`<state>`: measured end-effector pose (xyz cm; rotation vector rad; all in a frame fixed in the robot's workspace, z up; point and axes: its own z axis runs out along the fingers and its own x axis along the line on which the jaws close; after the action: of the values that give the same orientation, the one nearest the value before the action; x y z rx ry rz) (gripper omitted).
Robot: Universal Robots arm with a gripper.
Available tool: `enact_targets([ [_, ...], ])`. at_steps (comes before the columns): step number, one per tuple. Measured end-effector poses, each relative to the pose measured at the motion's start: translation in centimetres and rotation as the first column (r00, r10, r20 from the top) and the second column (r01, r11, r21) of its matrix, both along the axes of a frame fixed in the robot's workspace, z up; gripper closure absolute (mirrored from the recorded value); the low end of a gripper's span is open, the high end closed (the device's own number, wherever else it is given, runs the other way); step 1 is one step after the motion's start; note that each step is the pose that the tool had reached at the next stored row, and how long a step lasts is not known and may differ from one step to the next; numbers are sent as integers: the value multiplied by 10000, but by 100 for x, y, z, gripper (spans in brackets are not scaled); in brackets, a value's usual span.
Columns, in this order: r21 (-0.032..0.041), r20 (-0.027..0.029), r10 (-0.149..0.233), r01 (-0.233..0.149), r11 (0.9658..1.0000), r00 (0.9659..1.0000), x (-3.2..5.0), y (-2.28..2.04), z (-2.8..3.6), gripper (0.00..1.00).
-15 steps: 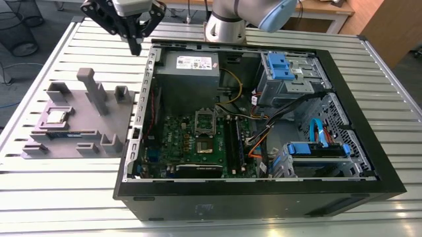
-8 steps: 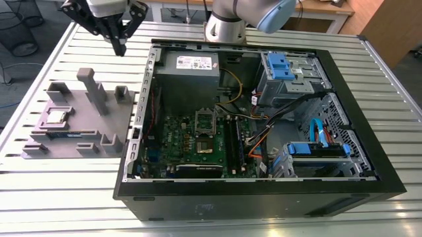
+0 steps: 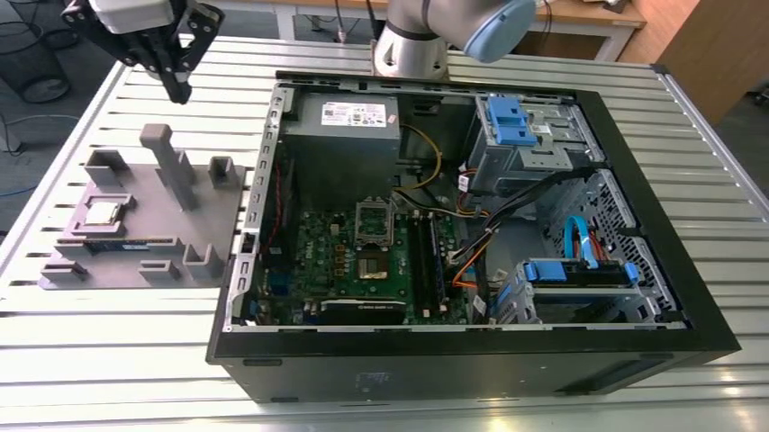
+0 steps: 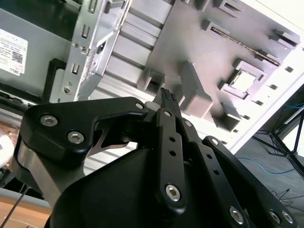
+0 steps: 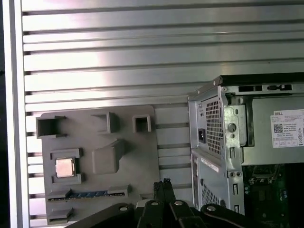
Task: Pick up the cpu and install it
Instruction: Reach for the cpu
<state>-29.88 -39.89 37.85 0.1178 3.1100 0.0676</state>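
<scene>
- Silver on top and flat, the cpu (image 3: 101, 212) lies seated in its square pocket on the grey holder tray (image 3: 154, 223). The tray is at the exterior view's left, close beside the open computer case (image 3: 481, 360).
- A memory stick (image 3: 126, 243) lies in a slot just beside that pocket, and a tall post (image 3: 166, 157) rises from the tray near it.
- The tray and case rest on the slatted metal table (image 3: 96, 306). The motherboard (image 3: 348, 261) lies bare inside the case.
- Risks, as I judge them:
  - The chip is thin and sits low, so the pocket walls leave little edge to catch. A skewed grip could tilt or drop it.
  - A careless descent could clip the post or nudge the tray.
- The gripper (image 3: 180, 90) hangs high above the tray's far edge and points down. Its fingertips are pressed together, it holds nothing, and it touches nothing.
</scene>
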Motion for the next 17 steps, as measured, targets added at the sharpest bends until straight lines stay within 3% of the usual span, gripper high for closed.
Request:
enact_targets([
  [9, 1, 1, 2, -2, 10000, 10000, -346, 0, -69, 89],
  [17, 1, 0, 1, -1, 10000, 10000, -603, -2, -152, 89],
])
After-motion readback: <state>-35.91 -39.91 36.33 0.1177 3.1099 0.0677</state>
